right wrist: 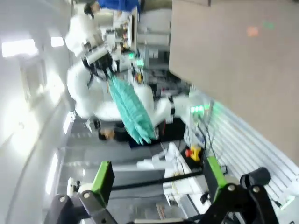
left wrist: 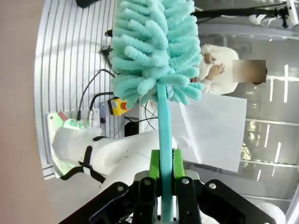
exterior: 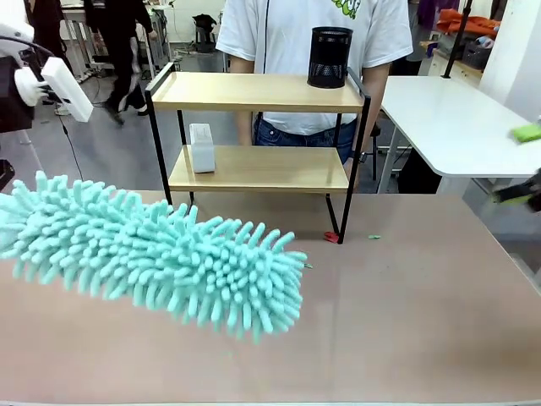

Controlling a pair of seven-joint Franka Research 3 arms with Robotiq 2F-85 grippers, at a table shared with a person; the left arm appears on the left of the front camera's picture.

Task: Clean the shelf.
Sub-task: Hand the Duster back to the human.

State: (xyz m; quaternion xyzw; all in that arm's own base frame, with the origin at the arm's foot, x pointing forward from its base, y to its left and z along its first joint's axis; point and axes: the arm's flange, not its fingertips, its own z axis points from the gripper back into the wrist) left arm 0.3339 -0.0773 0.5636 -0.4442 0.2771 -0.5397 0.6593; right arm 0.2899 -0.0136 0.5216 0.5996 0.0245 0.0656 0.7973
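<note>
The shelf [exterior: 254, 91] stands at the far middle of the brown table, two light wooden boards on a thin black frame. A fluffy teal duster [exterior: 152, 254] hangs in the air in front of it, low on the left and close to the front camera. My left gripper [left wrist: 164, 170] is shut on the duster's [left wrist: 154, 51] thin teal handle. My right gripper [right wrist: 159, 177] is open, nothing between its green pads, and looks across at the left arm with the duster [right wrist: 130, 109]. Its green pads show at the right edge, beside the white table, right gripper [exterior: 520, 165].
A black mesh cup [exterior: 330, 57] stands on the top board's right end, a white box [exterior: 201, 148] on the lower board's left. A person in a white T-shirt [exterior: 287, 34] stands right behind the shelf. A white table [exterior: 456, 127] is at the right. The brown table [exterior: 406, 321] stretches in front.
</note>
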